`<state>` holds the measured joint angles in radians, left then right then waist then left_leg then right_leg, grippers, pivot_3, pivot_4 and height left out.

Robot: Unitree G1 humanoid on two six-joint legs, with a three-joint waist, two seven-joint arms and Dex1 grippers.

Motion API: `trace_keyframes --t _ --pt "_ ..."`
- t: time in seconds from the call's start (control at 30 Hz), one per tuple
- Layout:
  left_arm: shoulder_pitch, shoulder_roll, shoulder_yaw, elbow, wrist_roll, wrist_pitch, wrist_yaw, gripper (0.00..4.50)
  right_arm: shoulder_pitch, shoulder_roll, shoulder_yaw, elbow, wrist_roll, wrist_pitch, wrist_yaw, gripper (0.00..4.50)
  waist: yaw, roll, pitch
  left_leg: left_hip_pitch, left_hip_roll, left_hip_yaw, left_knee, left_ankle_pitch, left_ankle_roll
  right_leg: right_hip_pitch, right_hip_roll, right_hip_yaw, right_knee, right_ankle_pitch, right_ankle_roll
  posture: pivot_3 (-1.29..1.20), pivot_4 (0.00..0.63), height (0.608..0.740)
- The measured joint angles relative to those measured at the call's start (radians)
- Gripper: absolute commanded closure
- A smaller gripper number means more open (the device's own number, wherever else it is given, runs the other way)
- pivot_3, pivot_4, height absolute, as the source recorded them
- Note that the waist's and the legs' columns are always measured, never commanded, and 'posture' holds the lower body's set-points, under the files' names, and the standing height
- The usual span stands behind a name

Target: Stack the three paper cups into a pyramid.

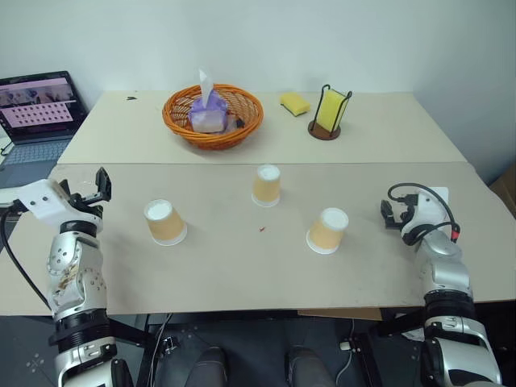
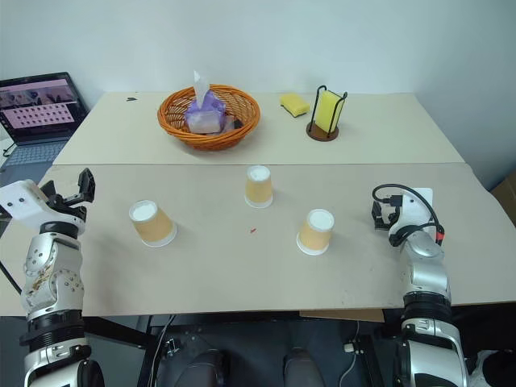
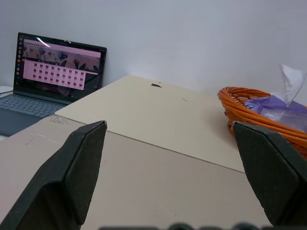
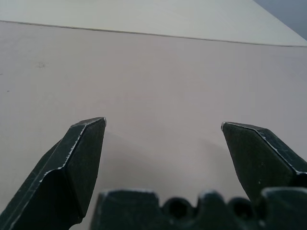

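Three paper cups stand upside down on the table [image 1: 242,274], white bottoms up, and none is stacked yet. I use the orange basket [image 1: 213,115] at the back as my marker. Going from near to far, the right cup [image 1: 327,230] is the farthest from the basket, toward the front and to the right of it. The left cup [image 1: 165,222] is also well in front of the basket, to its left. The middle cup [image 1: 267,185] is the closest one to the basket, just in front of it and a little to the right.

The first job, I think, is to get two cups side by side. A good way is to grab one cup gently around its sides, not too hard so it does not squash, and set it down touching the next cup. The tops must be level so the third cup can sit on both.

The left gripper [image 1: 100,187] hangs out past the left cup, far left of the basket, tilted up a little. Its fingers are wide apart and hold nothing. The right gripper [image 1: 392,213] sits low and level, past the right cup. Its fingers [image 4: 79,163] are wide apart too, with nothing between them.
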<state>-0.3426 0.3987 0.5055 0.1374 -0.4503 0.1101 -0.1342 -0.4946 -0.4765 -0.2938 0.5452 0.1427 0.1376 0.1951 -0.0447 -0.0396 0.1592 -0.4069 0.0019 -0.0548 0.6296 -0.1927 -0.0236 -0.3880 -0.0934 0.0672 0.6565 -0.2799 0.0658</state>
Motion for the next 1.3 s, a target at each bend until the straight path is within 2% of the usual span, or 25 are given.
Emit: trace_keyframes --t 0.1,0.23,0.3,0.4,0.57,0.7,0.77,0.9,1.03,1.3 --pt "0.001 0.013 -0.077 -0.108 -0.031 0.092 -0.066 0.04 0.0 0.0 0.0 -0.003 0.0 0.002 0.0 0.0 0.005 0.0 0.0 -0.001 0.0 0.0 0.001 0.0 0.0 0.0 0.0 0.0 0.0 0.0 0.0 0.0 0.15 0.74" --pt "0.002 0.063 -0.242 -0.337 -0.143 0.252 -0.238 0.04 0.0 -0.003 0.001 -0.01 0.0 0.004 0.006 0.0 0.005 0.0 0.0 -0.002 -0.001 0.0 0.001 0.0 0.0 0.0 -0.001 0.0 -0.001 0.0 0.0 0.0 0.15 0.74" --pt "0.012 0.109 -0.313 -0.45 -0.215 0.331 -0.338 0.04 0.0 -0.014 0.002 -0.012 0.0 0.007 0.026 0.0 0.0 0.002 0.001 -0.001 0.0 0.0 0.0 0.0 0.0 0.0 0.0 0.0 -0.001 0.0 0.0 0.0 0.15 0.74" --pt "0.066 0.202 -0.363 -0.532 -0.257 0.399 -0.461 0.04 0.014 -0.074 -0.001 -0.028 0.032 0.038 0.109 0.0 -0.011 0.012 0.005 0.001 0.001 0.002 -0.001 0.0 0.0 0.0 0.001 0.002 0.0 0.0 0.0 0.0 0.15 0.74" --pt "0.16 0.295 -0.416 -0.536 -0.223 0.417 -0.609 0.04 0.135 -0.251 0.0 -0.19 0.182 0.207 0.459 0.0 -0.007 0.018 0.008 0.0 0.001 0.002 -0.001 0.0 0.0 0.0 0.002 0.002 -0.001 0.0 0.0 0.0 0.15 0.74" --pt "0.154 0.306 -0.423 -0.527 -0.203 0.411 -0.659 0.04 0.335 -0.433 0.009 -0.472 0.367 0.349 0.848 0.0 0.003 0.018 0.008 0.0 0.001 0.001 0.0 0.0 0.001 0.002 0.002 0.001 -0.003 -0.001 0.001 0.0 0.15 0.74" --pt "0.152 0.305 -0.424 -0.517 -0.197 0.411 -0.669 0.04 0.362 -0.464 0.024 -0.568 0.418 0.377 0.948 0.0 -0.002 0.017 0.009 0.001 0.002 0.002 0.001 0.0 0.001 0.002 0.002 0.001 -0.002 0.0 0.001 0.0 0.15 0.74" --pt "0.141 0.296 -0.431 -0.516 -0.187 0.411 -0.68 0.04 0.308 -0.458 0.105 -0.638 0.414 0.393 0.96 0.0 -0.003 0.016 0.009 0.001 0.003 0.002 0.002 0.0 0.0 0.002 0.004 0.001 -0.002 0.0 0.001 0.0 0.15 0.74" --pt "0.142 0.279 -0.432 -0.517 -0.18 0.414 -0.675 0.04 0.258 -0.418 0.201 -0.641 0.305 0.346 0.9 0.0 0.005 0.016 0.009 -0.003 0.003 0.002 0.002 0.0 0.0 0.0 0.003 0.001 -0.004 0.0 0.001 0.0 0.15 0.74" --pt "0.153 0.278 -0.427 -0.555 -0.181 0.435 -0.661 0.04 0.184 -0.385 0.245 -0.556 0.208 0.254 0.861 0.0 0.011 0.015 0.009 -0.003 0.002 0.001 0.003 0.0 0.0 0.001 0.002 0.0 -0.004 0.0 0.001 0.0 0.15 0.74"
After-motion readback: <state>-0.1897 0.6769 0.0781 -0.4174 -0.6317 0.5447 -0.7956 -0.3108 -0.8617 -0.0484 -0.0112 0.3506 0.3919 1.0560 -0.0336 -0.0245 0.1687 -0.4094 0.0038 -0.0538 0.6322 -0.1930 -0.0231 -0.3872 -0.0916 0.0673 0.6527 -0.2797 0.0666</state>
